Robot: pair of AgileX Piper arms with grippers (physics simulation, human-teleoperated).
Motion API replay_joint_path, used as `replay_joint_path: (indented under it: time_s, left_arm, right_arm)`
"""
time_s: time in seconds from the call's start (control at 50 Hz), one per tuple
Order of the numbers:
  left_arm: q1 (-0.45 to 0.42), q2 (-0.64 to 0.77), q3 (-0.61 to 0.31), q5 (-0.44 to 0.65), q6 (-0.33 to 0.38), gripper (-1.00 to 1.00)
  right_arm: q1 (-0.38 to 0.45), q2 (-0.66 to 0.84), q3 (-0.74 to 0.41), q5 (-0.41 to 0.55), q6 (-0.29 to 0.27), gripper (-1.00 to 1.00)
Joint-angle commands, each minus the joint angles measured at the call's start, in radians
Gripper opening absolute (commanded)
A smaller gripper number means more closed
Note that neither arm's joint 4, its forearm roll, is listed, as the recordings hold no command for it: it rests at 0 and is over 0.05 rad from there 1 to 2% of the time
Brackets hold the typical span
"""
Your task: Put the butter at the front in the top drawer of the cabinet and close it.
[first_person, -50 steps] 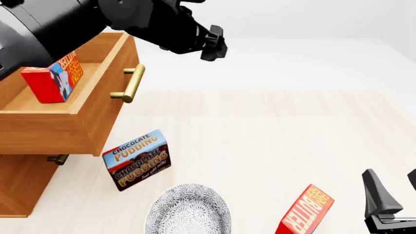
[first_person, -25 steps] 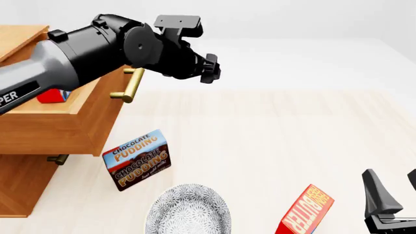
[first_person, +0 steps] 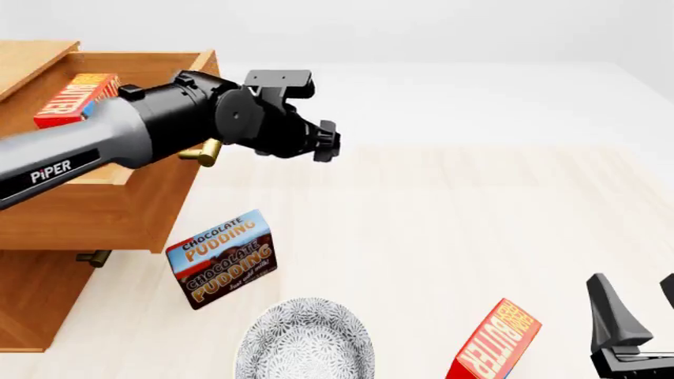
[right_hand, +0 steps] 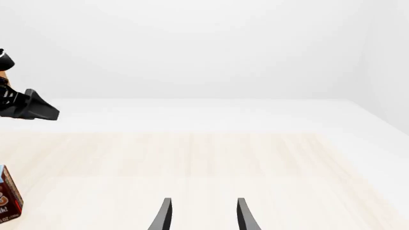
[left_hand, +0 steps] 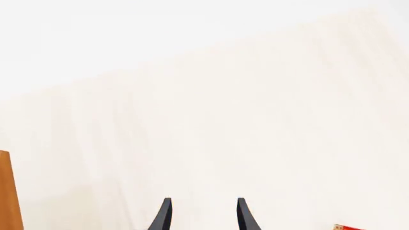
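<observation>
Two dark fingertips (left_hand: 166, 215) show in my left wrist view, spread apart with nothing between them, over bare table (left_hand: 255, 120). A red carton corner sits at the frame edge.

From the front, my left gripper (first_person: 327, 142) hangs released just off the top drawer (first_person: 106, 205), which stands open from the cabinet (first_person: 31, 300). One butter (first_person: 74, 99) lies inside, long axis slanting toward the back. The other butter (first_person: 495, 343) leans near my right gripper (first_person: 632, 316).

My right wrist view shows its jaws parted, empty.
</observation>
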Motion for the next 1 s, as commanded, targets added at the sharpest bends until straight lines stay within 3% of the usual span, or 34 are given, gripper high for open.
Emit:
replay_joint_path:
  time_s: [0.02,1.0]
  left_arm:
    - [0.024,0.029,0.054,-0.048,-0.027,1.0]
    - [0.138,-0.065,0.168,-0.03,0.016,1.0]
  right_arm:
    - [0.0,0.001,0.0,-0.001,0.0,1.0]
    - [0.0,-0.001,0.0,0.001,0.0,1.0]
